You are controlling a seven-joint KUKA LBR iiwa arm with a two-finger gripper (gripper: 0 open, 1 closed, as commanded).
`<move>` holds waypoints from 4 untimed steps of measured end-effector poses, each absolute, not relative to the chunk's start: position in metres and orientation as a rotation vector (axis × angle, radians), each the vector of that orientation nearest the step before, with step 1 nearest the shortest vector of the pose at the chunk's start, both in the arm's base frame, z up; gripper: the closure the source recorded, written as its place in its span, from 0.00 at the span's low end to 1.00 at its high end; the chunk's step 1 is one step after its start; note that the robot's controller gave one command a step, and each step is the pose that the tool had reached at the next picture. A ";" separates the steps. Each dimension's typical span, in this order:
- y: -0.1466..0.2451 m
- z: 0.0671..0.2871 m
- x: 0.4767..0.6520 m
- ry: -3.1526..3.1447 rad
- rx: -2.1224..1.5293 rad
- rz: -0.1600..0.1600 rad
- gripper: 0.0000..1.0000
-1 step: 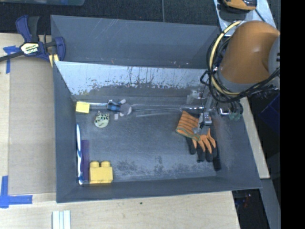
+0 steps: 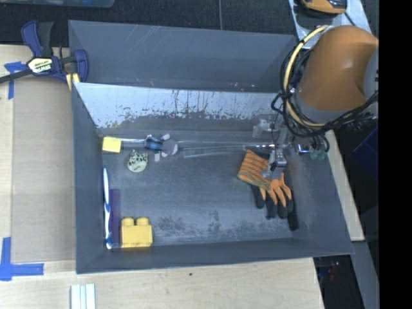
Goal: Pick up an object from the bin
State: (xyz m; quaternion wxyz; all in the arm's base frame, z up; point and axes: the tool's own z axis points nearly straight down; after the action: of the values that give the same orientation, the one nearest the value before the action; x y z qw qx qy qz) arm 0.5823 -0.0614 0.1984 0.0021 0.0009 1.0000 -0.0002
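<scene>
The gripper (image 2: 278,161) sits at the right of the frame, over an orange-and-black object (image 2: 267,184). Whether it is apart or closed cannot be told. A yellow block (image 2: 136,232) lies at lower left.

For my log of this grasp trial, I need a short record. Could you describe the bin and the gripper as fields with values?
bin: grey metal bin, few loose things
gripper: gripper at the right side, over the orange and black object
grasp: cannot tell
upper left: small yellow block, speckled round piece beside it
lower left: yellow brick
middle back: clear rod, lying crosswise
</scene>
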 end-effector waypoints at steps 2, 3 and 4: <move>-0.141 0.068 0.594 3.130 0.110 -0.001 0.00; -0.152 0.071 0.616 3.087 0.550 0.013 0.00; -0.151 0.071 0.607 3.122 0.107 0.000 0.00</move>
State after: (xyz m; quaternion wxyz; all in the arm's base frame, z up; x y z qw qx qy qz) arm 0.6072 -0.1512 0.0714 0.0087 0.0343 0.9994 0.0000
